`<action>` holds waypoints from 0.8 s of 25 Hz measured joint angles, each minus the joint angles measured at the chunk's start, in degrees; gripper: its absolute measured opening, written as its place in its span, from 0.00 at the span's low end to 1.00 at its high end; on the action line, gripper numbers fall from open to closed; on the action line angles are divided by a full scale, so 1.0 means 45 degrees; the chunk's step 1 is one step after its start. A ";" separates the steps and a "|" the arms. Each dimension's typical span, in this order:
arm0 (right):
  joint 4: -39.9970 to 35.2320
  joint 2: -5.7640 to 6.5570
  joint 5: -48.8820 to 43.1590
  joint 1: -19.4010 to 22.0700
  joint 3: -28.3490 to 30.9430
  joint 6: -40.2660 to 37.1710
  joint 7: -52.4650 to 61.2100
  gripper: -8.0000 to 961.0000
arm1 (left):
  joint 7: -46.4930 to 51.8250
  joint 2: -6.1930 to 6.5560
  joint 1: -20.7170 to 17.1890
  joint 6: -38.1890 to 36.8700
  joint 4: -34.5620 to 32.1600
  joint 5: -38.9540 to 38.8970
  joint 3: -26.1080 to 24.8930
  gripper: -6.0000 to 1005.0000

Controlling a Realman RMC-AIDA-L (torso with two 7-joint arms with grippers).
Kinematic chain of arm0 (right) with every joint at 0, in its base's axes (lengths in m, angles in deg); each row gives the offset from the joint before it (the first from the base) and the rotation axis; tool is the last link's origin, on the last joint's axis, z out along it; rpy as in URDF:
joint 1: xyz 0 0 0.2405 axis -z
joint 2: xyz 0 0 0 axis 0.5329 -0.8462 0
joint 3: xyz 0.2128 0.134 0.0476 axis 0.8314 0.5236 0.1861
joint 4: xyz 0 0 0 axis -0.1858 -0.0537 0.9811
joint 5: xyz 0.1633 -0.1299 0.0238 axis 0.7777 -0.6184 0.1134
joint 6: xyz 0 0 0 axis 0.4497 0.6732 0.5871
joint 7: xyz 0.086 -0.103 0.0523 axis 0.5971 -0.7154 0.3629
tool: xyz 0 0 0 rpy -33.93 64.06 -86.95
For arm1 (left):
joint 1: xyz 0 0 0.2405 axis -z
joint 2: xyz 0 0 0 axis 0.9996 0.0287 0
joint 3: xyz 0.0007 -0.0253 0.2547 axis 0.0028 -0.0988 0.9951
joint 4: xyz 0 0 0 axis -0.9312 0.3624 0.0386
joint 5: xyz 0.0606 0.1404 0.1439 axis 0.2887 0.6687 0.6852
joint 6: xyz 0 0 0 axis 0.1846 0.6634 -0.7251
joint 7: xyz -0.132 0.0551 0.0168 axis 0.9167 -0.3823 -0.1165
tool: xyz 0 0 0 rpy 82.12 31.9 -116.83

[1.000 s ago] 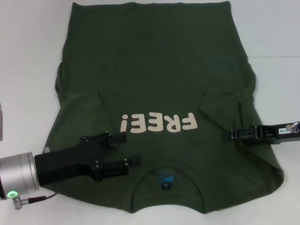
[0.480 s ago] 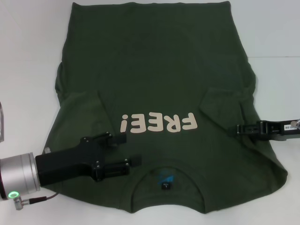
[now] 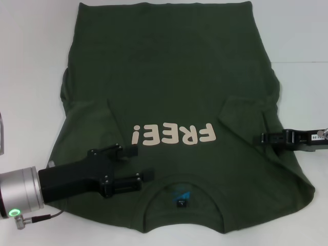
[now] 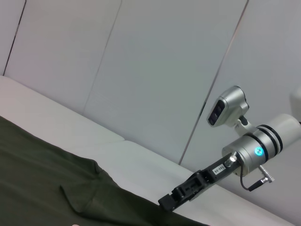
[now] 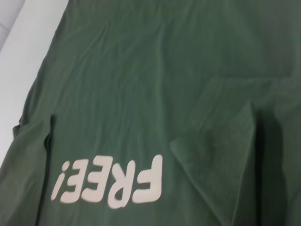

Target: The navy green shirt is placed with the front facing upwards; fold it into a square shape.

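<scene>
the white table [image 3: 31,61] carried the navy green shirt [image 3: 169,77], front up, both sleeves already folded inward. the left gripper [image 3: 137,163] hung released above the collar side; the right gripper [image 3: 264,137], state unclear, sat at the right edge. next probably folding lengthwise, needing firm grasps.
</scene>
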 joint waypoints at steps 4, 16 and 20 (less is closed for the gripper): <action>0.0004 -0.0092 0.0000 -0.0086 -0.0043 0.0364 0.0003 0.90 | -0.0082 0.0000 0.0000 0.0000 0.0000 0.0000 -0.0016 0.86; 0.0309 -0.0552 -0.0012 -0.0676 -0.0977 0.1627 -0.0109 0.90 | -0.0138 0.0018 -0.0074 -0.0001 -0.0025 0.0014 -0.0025 0.86; 0.0165 -0.0766 0.0165 -0.0848 -0.0998 0.1110 -0.0479 0.90 | -0.0138 0.0020 -0.0112 -0.0002 -0.0051 0.0012 -0.0032 0.86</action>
